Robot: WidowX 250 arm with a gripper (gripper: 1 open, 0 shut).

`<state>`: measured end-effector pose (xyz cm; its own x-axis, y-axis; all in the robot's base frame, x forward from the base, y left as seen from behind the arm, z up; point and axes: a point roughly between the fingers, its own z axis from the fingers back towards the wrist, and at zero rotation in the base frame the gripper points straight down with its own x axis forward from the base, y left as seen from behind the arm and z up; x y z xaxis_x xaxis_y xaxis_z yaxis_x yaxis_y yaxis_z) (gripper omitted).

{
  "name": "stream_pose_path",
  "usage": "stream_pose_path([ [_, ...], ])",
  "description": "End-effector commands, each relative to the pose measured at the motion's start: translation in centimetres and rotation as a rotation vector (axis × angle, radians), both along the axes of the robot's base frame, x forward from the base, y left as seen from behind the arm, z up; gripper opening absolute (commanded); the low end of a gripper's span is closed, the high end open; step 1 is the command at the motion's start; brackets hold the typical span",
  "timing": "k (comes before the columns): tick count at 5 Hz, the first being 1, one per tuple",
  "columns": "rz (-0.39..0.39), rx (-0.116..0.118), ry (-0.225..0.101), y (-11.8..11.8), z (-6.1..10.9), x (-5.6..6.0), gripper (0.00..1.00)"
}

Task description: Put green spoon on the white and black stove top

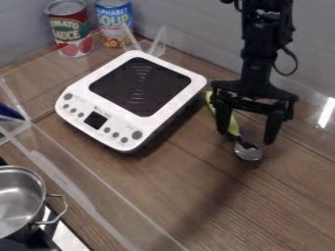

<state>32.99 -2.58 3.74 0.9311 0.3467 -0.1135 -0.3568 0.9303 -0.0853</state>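
1. Camera view: a white and black stove top (131, 100) sits on a wooden table (197, 186), a square white cooker with a black ringed surface and a button panel along its front edge.
2. Just to the right of the stove top, the green spoon (233, 125) lies on the wood, its yellow-green handle nearer the stove and its silver bowl pointing away, toward the front right.
3. The black gripper (252, 123) hangs straight down over the spoon, its fingers spread wide on either side of the handle, gripping nothing.
4. Behind the stove top, at the back left, stand two cans (89, 25), one red-labelled and one blue-labelled.
5. In front of the stove top, at the lower left corner, the rim of a steel pot (19, 201) shows.
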Motion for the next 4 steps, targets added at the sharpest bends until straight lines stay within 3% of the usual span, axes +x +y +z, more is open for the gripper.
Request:
stream_pose_path([
  [1, 0.031, -0.019, -0.059, -1.00, 1.72, 0.77, 1.00],
  [4, 0.110, -0.036, -0.080, -1.78, 1.62, 0.84, 1.00],
])
